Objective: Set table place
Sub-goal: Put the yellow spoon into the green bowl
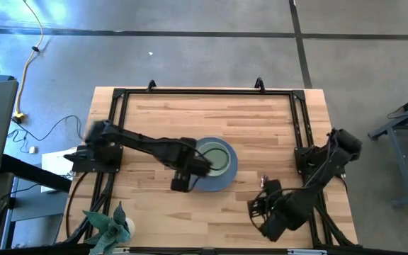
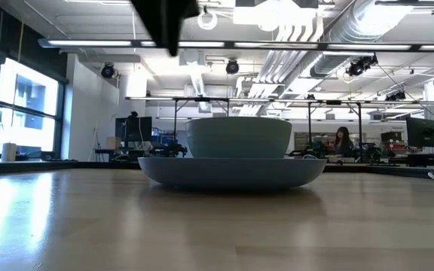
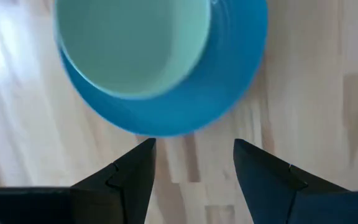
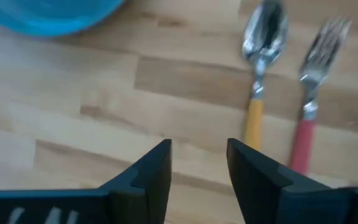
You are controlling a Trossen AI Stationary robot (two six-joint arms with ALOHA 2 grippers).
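A pale green bowl (image 1: 217, 156) stands in a round blue plate (image 1: 223, 177) near the middle of the table (image 1: 154, 113); the low view shows the bowl (image 2: 238, 137) resting upright in the plate (image 2: 232, 172). My left gripper (image 3: 194, 149) is open and empty, above the plate's near-left rim (image 1: 198, 170). A yellow-handled spoon (image 4: 258, 74) and a red-handled fork (image 4: 308, 99) lie flat side by side on the wood, right of the plate. My right gripper (image 4: 199, 149) is open and empty, above the table just short of their handles (image 1: 262, 200).
A black metal frame (image 1: 204, 92) runs along the table's far and side edges. A green plant-like object (image 1: 108, 223) stands at the near left corner. Bare wood lies between the plate and the cutlery.
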